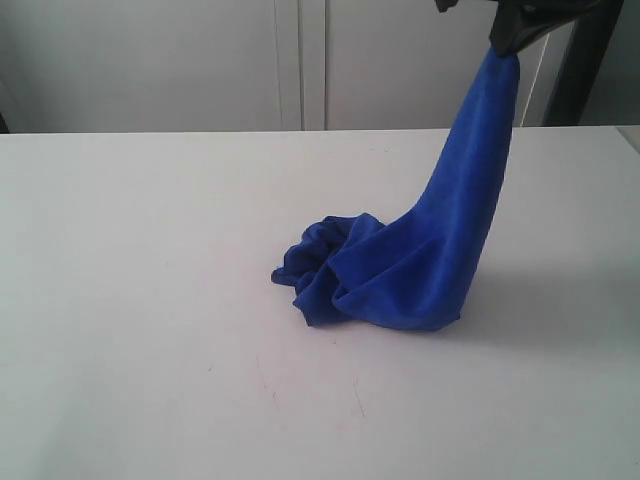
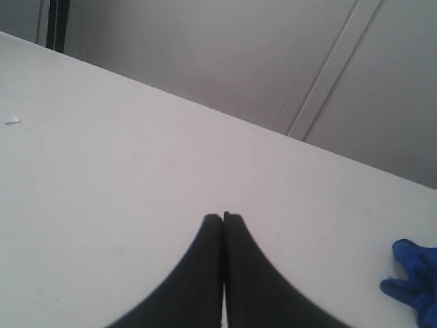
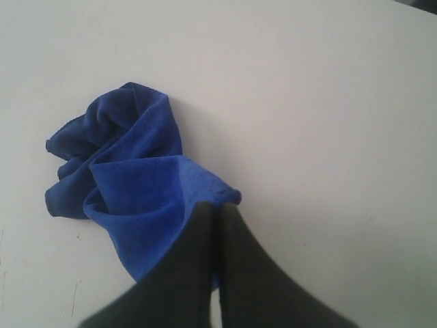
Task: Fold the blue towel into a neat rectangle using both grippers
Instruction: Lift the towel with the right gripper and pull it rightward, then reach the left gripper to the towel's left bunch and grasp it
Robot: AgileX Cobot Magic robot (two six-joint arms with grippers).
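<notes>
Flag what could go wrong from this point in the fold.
1. The right gripper pinches only one end of the towel; the rest lies bunched on the table, so lifting further may not spread it flat.
2. The left gripper is shut and empty, away from the towel; a one-sided hold could slip or leave a twisted fold.

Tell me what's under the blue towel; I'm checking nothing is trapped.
The towel rests its bunched lower end on the white table, its top held by the right gripper. Anything beneath the heap is covered.
</notes>
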